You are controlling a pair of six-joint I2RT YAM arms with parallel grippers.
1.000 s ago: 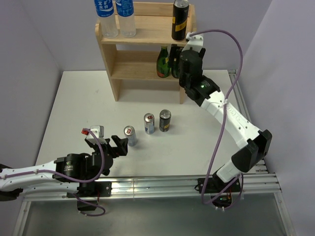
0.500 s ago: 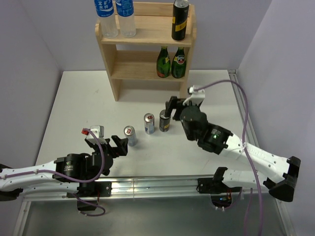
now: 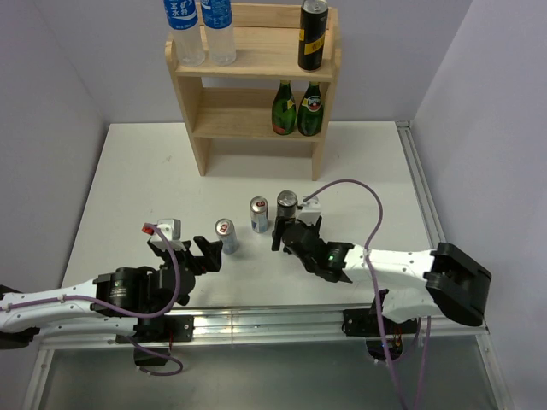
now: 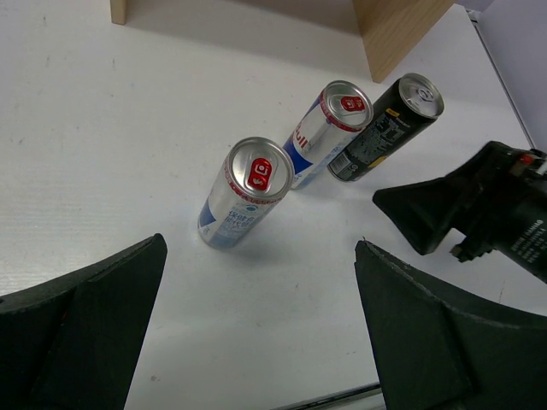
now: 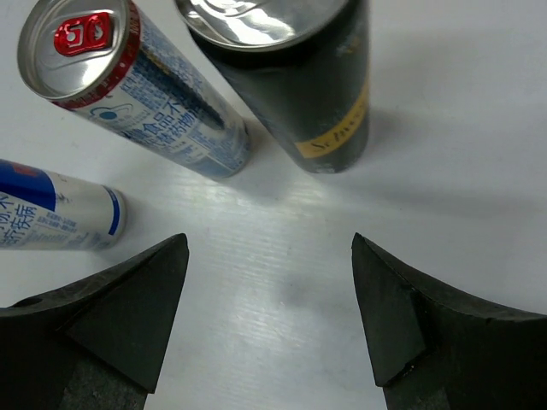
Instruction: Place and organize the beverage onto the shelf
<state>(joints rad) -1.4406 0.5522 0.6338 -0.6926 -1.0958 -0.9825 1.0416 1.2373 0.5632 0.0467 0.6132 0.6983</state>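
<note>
The light-wood shelf (image 3: 256,64) stands at the back. Its top tier holds two water bottles (image 3: 184,34) (image 3: 220,30) and a black-and-gold can (image 3: 313,34). On the table stand two silver cans (image 3: 226,236) (image 3: 259,214) and a second black-and-gold can (image 3: 286,207). My right gripper (image 3: 289,232) is open and empty, low over the table just in front of that black can (image 5: 299,77), jaws (image 5: 269,243) spread wide. My left gripper (image 3: 205,254) is open and empty, a little short of the nearest silver can (image 4: 244,192), jaws (image 4: 260,256) apart.
Two green glass bottles (image 3: 284,108) (image 3: 310,108) stand on the shelf's lower tier at the right. A shelf side panel (image 4: 397,30) shows at the top of the left wrist view. The right gripper (image 4: 444,209) sits beside the can row. Walls enclose the table.
The right arm has swung down from the shelf's right side to the table and lowered to just in front of the black can. The left arm has not moved.
</note>
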